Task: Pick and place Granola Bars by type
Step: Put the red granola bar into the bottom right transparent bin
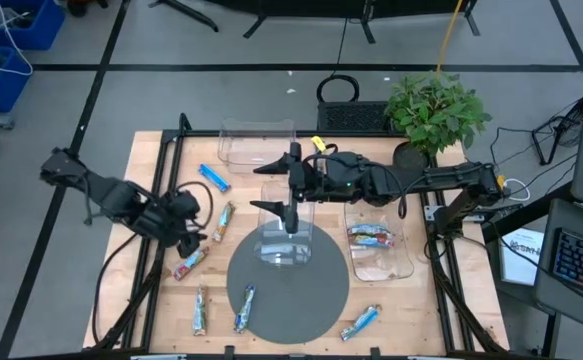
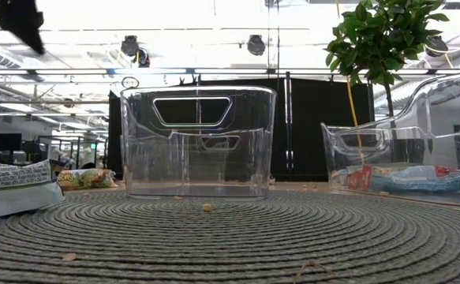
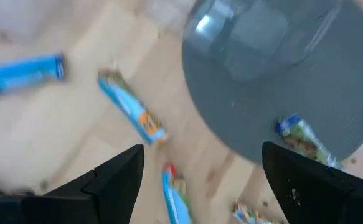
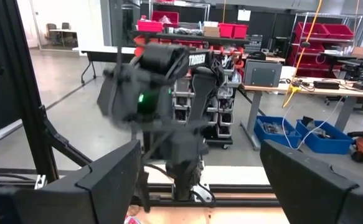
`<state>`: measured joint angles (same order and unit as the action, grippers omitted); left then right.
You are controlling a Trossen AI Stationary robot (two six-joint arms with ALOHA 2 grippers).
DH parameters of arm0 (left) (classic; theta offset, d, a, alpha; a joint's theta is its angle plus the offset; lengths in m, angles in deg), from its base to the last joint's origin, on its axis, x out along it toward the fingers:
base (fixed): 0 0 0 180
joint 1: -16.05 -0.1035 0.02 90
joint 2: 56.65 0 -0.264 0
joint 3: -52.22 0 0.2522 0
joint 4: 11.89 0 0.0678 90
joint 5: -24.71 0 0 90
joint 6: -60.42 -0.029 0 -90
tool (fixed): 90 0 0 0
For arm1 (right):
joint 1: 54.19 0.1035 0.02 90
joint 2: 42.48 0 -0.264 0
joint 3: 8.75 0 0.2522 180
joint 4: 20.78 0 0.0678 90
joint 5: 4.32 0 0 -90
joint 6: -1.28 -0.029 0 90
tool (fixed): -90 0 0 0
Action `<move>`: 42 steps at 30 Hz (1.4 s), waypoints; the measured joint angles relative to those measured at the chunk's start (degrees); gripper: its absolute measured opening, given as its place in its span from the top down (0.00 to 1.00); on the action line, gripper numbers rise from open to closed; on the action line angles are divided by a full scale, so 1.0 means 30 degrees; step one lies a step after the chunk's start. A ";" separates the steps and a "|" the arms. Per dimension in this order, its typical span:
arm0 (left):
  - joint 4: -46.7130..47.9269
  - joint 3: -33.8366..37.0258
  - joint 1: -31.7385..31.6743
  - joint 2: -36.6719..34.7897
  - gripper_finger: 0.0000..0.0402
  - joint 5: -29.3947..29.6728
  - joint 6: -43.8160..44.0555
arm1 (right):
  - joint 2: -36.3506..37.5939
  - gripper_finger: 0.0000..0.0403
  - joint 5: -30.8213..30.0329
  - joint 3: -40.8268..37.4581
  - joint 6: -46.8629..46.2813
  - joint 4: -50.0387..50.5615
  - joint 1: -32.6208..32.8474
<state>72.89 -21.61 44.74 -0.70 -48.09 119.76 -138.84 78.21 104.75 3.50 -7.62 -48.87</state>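
Round grey woven mat (image 1: pixel 316 300) sits right of my left gripper (image 1: pixel 186 240), w/ clear hard-plastic rectangular bin (image 1: pixel 289 238) on it. Foil-wrapped granola bars (image 1: pixel 223 221), blue & tan, lie on wood just beside my wide-apart, empty fingers (image 3: pixel 116 177). My right gripper (image 1: pixel 281 185) hangs over the bin, fingers apart, empty.

High cam straight down, low cam level at mat (image 2: pixel 230 237); both share centre bin (image 1: pixel 289 235).

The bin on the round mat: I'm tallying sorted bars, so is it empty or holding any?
Empty. The low view looks straight through the clear bin and no bar lies inside.
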 joint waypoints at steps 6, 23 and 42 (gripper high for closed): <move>-0.0171 0.2084 0.1278 0.0315 0.19 -0.1372 0.3890 | -0.0007 0.20 0.0039 0.0000 -0.0015 0.0000 0.0007; -0.1266 0.5569 0.4697 0.2187 0.19 -0.4930 0.9276 | -0.0007 0.20 0.0160 0.0000 -0.0015 0.0007 0.0007; -0.8490 0.9639 0.5275 0.3349 0.19 -0.6394 1.0125 | -0.0007 0.20 0.0590 0.0000 -0.0015 0.0000 0.0010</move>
<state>47.42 7.31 60.56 9.34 -67.27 150.14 -138.86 79.98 104.75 3.45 -7.62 -48.84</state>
